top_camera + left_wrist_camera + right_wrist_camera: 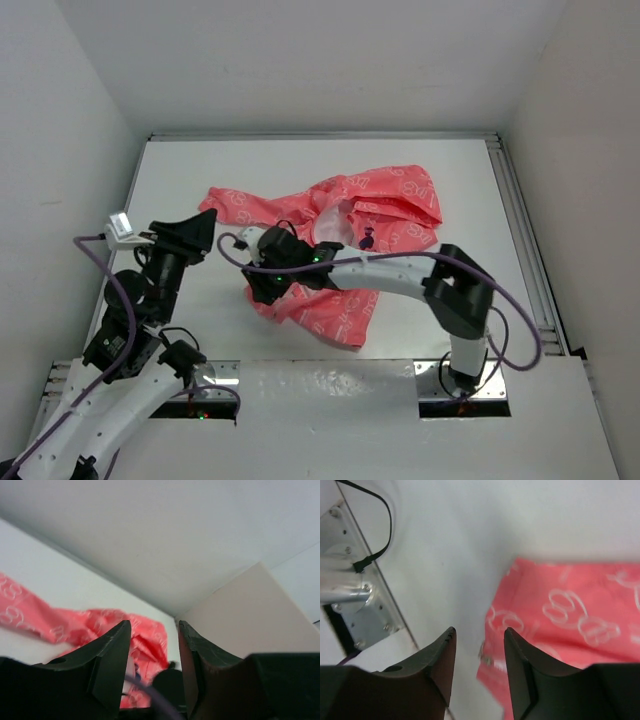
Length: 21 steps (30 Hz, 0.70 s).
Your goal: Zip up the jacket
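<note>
Overhead, a coral-pink child's jacket (390, 200) with a pale white printed pattern lies crumpled on the white worktop (300, 160). One narrow end of it stretches toward the left gripper (203, 228), and a folded lower part lies under the right gripper (264, 288). A small dark emblem (368, 240) shows on the fabric just behind the right arm (400, 268), which reaches across the garment from the right side. The right gripper points down at the jacket's near left edge. Seen from its wrist camera, its two dark fingers (437, 665) stand apart with nothing clamped. The pink edge of the jacket (570, 605) shows in the gap and spreads out to the right of this gripper, while bare worktop lies to its left. A tiny pale metallic bit (484, 652) sits at that edge between the fingers, too blurred to identify. Farther left of this gripper are a metal mounting plate (350, 580) and a thin black cable (375, 530). The left gripper is raised well above the worktop near the jacket's left end, not touching the fabric. Its wrist camera shows its fingers (112, 660) parted and empty, with the jacket (75, 622) lying beyond them.
</note>
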Tool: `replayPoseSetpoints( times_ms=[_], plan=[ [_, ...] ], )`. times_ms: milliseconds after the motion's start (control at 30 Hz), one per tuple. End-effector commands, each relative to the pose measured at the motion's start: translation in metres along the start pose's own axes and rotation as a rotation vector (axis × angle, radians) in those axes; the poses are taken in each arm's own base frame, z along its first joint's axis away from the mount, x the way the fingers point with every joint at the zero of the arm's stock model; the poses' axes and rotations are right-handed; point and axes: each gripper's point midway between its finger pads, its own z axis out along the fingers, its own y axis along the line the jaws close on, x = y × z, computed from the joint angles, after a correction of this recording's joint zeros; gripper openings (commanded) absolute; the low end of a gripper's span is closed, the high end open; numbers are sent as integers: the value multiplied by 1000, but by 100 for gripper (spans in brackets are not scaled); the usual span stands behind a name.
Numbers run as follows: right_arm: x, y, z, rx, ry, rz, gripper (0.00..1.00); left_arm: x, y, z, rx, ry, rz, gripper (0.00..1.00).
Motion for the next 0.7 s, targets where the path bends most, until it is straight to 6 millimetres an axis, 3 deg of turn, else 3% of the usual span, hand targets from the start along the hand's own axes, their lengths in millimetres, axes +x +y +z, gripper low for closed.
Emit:
replayPoseSetpoints(
  times_ms=[0, 33, 133, 167, 300, 333, 500, 567, 633, 667],
  plan=[
    [-8, 5, 29, -79, 46, -145, 43, -45, -43, -13, 161, -125, 9, 40],
    [-8, 4, 43, -84, 57, -148, 44, -55, -53, -17, 189, -143, 12, 40],
    [-9, 0, 60, -79, 63, -162, 44, -68, -65, -27, 231, -161, 4, 40],
    [-1, -2, 70, -79, 80, -160, 44, -77, -71, -32, 248, -180, 1, 40],
    [9, -7, 87, -74, 115, -142, 45, -93, -75, -48, 285, -226, -8, 40],
    [10, -8, 90, -60, 116, -145, 46, -109, -86, -57, 309, -255, -20, 40],
    [38, -18, 98, 20, 175, -191, 46, -114, -86, -60, 298, -257, 0, 41],
    [42, -27, 100, 100, 174, -249, 38, -112, -84, -60, 294, -255, -1, 41],
    [55, -24, 100, 158, 187, -324, 33, -109, -81, -59, 287, -245, 3, 41],
    [50, -33, 100, 237, 158, -369, 32, -108, -80, -60, 289, -247, 0, 41]
  ],
)
